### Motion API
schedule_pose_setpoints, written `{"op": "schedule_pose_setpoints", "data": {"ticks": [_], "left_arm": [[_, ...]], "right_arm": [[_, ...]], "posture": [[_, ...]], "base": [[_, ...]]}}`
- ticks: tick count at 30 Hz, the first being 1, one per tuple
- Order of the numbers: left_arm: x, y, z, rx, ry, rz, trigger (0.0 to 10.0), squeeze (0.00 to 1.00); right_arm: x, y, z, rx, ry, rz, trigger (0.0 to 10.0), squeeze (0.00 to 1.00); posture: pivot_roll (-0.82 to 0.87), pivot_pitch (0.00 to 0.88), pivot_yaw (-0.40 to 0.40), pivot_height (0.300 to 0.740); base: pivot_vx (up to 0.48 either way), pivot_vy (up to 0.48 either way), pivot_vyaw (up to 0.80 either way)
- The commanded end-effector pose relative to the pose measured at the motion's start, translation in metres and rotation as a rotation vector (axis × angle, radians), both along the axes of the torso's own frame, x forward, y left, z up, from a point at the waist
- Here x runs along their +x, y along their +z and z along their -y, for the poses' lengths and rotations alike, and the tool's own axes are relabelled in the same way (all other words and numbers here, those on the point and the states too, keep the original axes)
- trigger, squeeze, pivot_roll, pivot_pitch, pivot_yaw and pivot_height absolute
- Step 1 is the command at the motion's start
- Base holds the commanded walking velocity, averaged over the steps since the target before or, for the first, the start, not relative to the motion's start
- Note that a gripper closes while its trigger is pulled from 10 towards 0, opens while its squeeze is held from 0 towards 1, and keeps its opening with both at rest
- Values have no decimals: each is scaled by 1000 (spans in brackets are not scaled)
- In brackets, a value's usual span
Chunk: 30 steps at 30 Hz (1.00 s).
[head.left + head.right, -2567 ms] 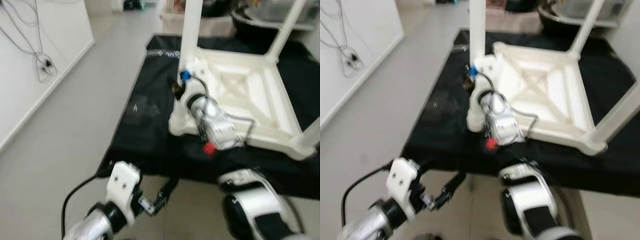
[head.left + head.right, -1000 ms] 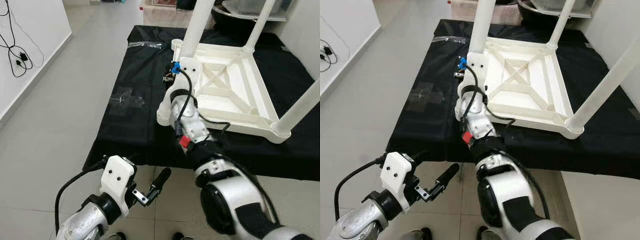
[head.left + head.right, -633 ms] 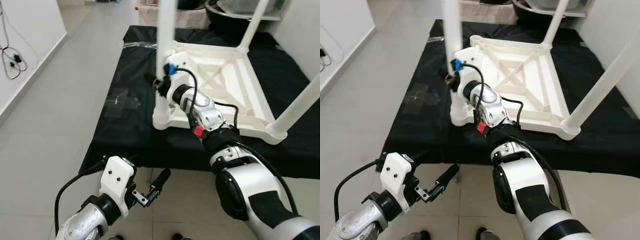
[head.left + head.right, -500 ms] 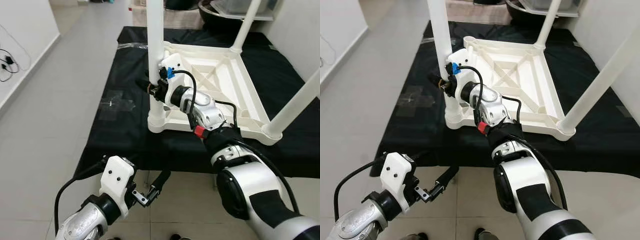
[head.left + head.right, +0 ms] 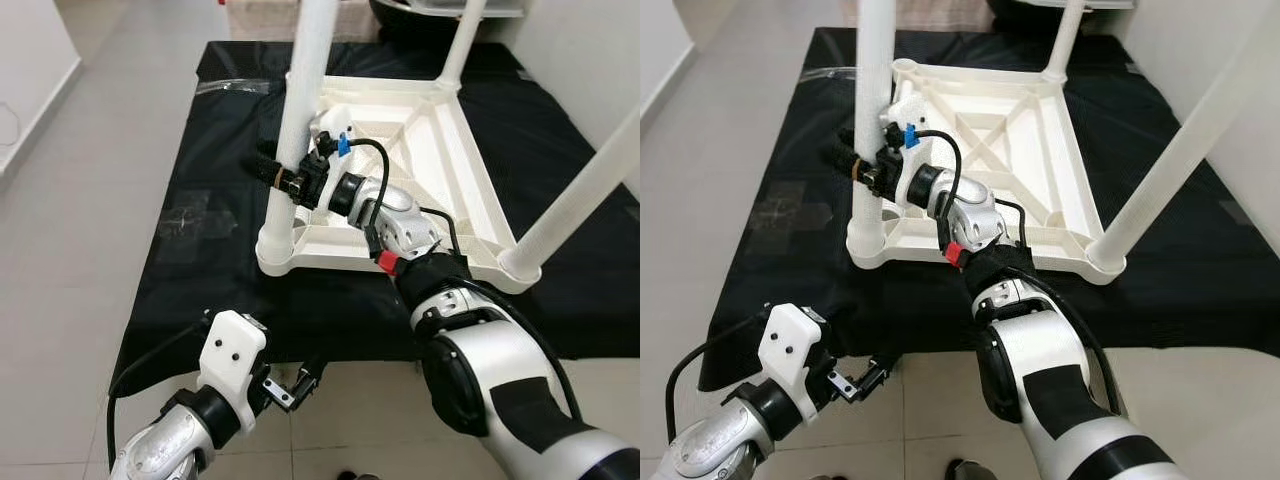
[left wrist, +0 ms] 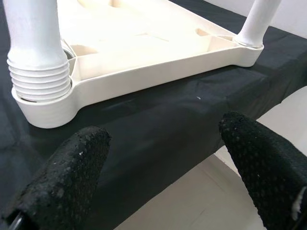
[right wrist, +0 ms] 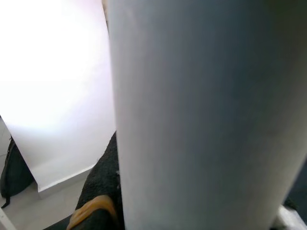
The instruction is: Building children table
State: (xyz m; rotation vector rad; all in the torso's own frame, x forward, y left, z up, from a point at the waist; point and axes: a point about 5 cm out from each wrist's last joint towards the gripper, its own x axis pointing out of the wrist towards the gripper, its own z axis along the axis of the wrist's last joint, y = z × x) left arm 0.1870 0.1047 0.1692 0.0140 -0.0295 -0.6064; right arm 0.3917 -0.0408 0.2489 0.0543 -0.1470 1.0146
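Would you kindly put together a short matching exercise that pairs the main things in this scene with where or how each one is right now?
Things:
1. right gripper
2. left gripper
3. tabletop
4. black cloth

States:
A. open, low by the near edge of the cloth
B. upside down, legs pointing up
C. spread flat under the table
D. closed around the near-left leg

Pairs: 1-D, 2-A, 3-B, 4-C

Blk cloth (image 5: 200,150) w/ upturned table (image 5: 420,150).
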Motion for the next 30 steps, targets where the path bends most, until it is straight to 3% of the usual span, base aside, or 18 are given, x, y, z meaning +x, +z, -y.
{"op": "schedule_pose_setpoints", "data": {"ticks": [1, 5, 9, 16, 19, 20, 25, 27, 30], "left_arm": [[-2, 0, -1, 17, -1, -1, 10000, 0], [-1, 0, -2, 22, 2, 4, 10000, 0], [0, 1, -4, 26, 5, 8, 10000, 0], [0, 0, -3, 24, -2, 8, 10000, 0], [0, 0, -2, 23, -4, 7, 10000, 0], [-1, 0, -2, 23, -6, 6, 10000, 0], [-1, 0, -2, 23, -6, 6, 10000, 0], [-1, -1, -1, 23, -7, 3, 10000, 0], [-1, -1, -2, 24, -6, 3, 10000, 0]], "right_arm": [[-3, -62, 15, -128, -81, -203, 10000, 0], [-6, -63, 13, -124, -35, -191, 10000, 0], [-20, -70, 4, -172, 148, -146, 10000, 0], [-31, -76, -3, -228, 308, -143, 10000, 0], [-31, -77, -2, -246, 313, -150, 10000, 0], [-28, -79, -1, -295, 300, -166, 10000, 0], [-28, -79, 0, -310, 296, -174, 10000, 0], [-22, -79, 4, -354, 211, -195, 10000, 0], [-21, -78, 4, -355, 200, -188, 10000, 0]], "posture": [[139, 218, -57, 740], [139, 212, -58, 740], [138, 207, -57, 740], [140, 199, -55, 740], [140, 199, -55, 740], [142, 196, -56, 740], [142, 196, -56, 740], [140, 192, -57, 740], [140, 192, -57, 740]], "base": [[0, 0, 0], [0, 0, 0], [0, 0, 0], [0, 0, 0], [0, 0, 0], [0, 0, 0], [0, 0, 0], [0, 0, 0], [0, 0, 0]]}}
